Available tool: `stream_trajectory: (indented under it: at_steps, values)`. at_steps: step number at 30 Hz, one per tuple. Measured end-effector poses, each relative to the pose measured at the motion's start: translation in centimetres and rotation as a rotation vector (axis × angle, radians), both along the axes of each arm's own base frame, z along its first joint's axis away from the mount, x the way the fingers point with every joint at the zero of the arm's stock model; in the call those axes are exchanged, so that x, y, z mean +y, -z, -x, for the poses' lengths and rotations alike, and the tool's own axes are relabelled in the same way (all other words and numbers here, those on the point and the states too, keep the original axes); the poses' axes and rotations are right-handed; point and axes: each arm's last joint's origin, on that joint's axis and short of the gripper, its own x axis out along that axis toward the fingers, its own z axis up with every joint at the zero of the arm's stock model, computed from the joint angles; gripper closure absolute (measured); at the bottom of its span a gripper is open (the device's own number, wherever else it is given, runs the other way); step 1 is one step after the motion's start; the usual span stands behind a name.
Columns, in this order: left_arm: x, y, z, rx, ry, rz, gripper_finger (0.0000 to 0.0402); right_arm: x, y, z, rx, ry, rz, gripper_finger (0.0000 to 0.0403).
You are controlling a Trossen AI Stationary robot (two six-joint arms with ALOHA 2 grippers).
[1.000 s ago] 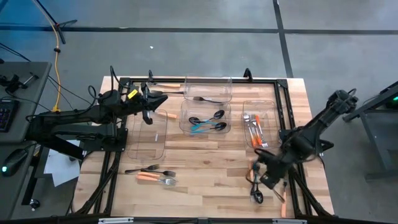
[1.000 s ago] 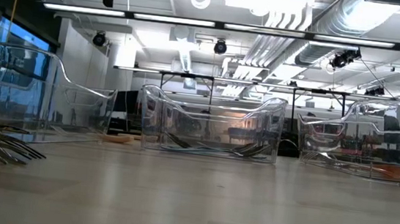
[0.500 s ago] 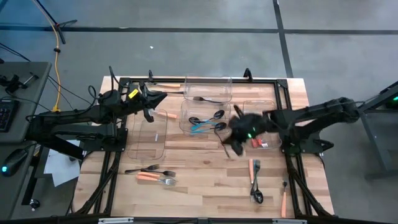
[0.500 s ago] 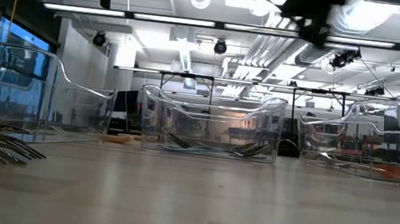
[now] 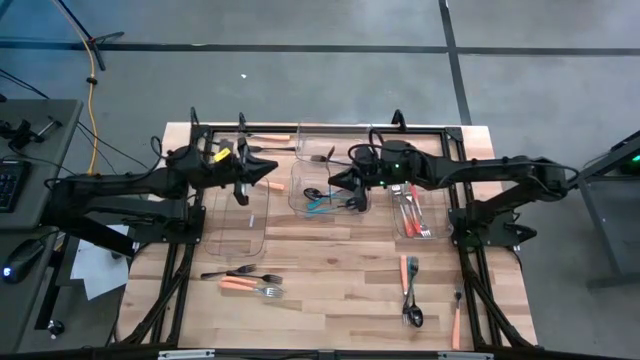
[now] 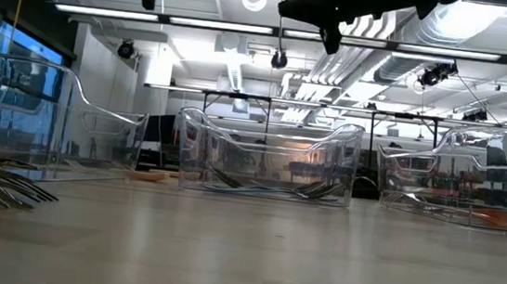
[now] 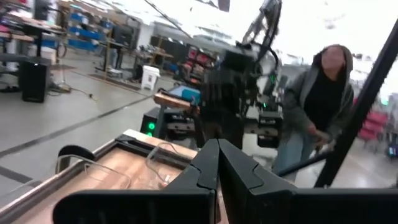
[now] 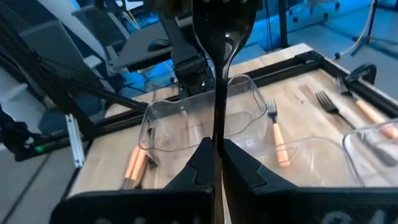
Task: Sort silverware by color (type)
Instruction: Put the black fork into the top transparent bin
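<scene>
Centre of the high view: right gripper (image 5: 337,181), clamped on a slim black fork (image 8: 219,74), hovers above the clear plastic middle bin (image 5: 300,205); left gripper (image 5: 268,167) shut.

The right gripper (image 5: 335,181) has swung from the counter's near right corner, beside the utensils lying there, across to the middle bin (image 5: 330,190). It now hangs over that bin, its jaws clamped on a black fork (image 8: 220,68). The left gripper (image 5: 268,168) has edged slightly right.
</scene>
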Motion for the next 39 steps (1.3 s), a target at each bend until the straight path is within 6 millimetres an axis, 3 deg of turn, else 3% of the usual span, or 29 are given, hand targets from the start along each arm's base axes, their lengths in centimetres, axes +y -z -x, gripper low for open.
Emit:
stream_trajectory:
  at_steps: [9,28,32,39]
  values:
    - [0.3,0.1,-2.0,0.059,0.005,-0.055,0.0401,-0.1,0.2,-0.1,0.006,-0.012,0.052,0.0403]
    - [0.3,-0.1,-1.9,0.043,0.002,-0.056,0.0401,-0.2,0.1,-0.1,0.003,-0.015,0.066,0.0403]
    - [0.2,-0.5,-1.8,0.005,0.001,-0.064,0.0401,-1.9,-1.8,-0.2,-0.015,0.085,0.107,0.0403]
    - [0.3,-0.6,-1.8,-0.013,-0.003,-0.067,0.0401,-7.9,-4.3,-1.4,0.174,0.217,0.194,0.0403]
